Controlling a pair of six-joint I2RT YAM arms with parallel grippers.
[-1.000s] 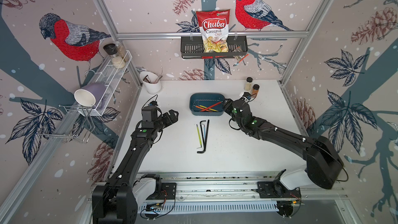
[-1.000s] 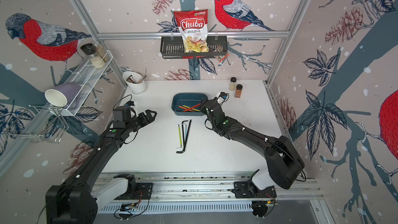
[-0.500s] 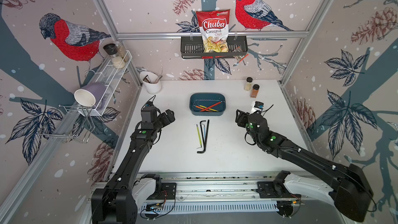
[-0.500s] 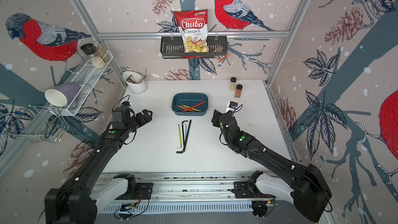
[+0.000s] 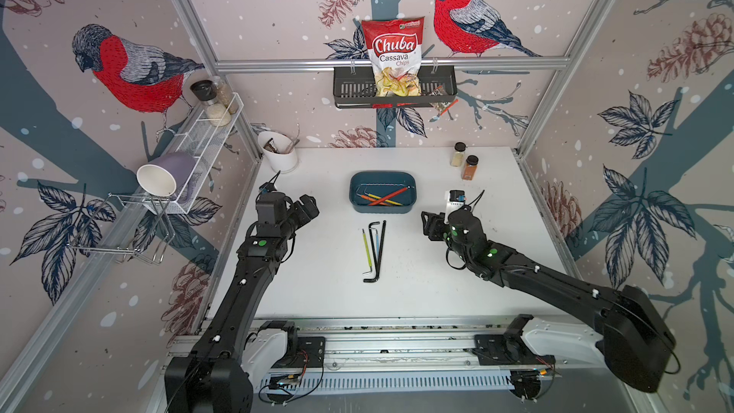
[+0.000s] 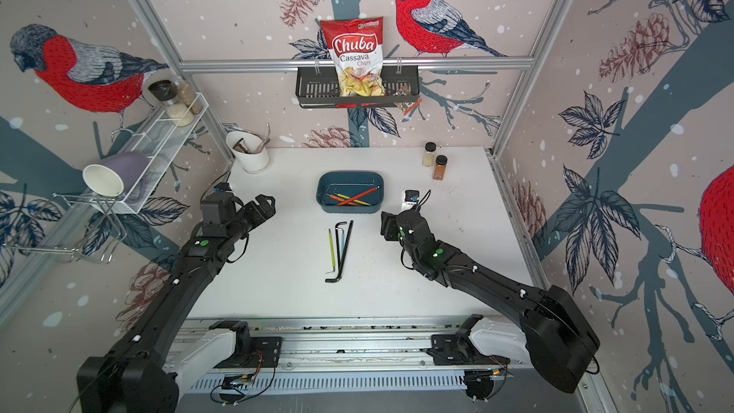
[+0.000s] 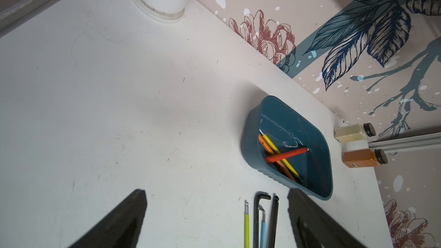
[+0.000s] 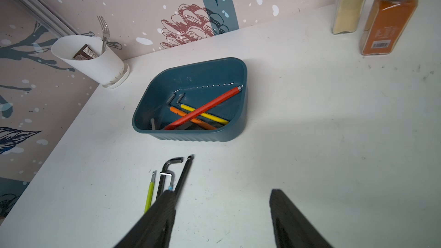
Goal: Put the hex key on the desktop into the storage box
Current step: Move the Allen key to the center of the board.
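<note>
Several hex keys (image 5: 373,250) lie side by side on the desktop (image 5: 417,292): a yellow-green one, a blue one and two black ones. They also show in the other top view as hex keys (image 6: 337,250). Behind them stands the teal storage box (image 5: 381,209), holding red, orange and yellow keys (image 8: 202,109). My left gripper (image 5: 311,208) hovers left of the keys, open and empty (image 7: 216,194). On their right is my right gripper (image 5: 429,224), also open and empty (image 8: 220,193). One of its fingers (image 8: 164,211) hides the lower parts of the keys in the right wrist view.
A white cup (image 5: 280,150) with cutlery stands at the back left. Two spice jars (image 5: 470,167) stand at the back right. A black wall basket (image 5: 353,91) with a chips bag hangs behind. A wire rack (image 5: 206,133) is on the left wall.
My right gripper has drawn back from the storage box's right end toward the front right of the desktop. The left gripper has shifted slightly left.
</note>
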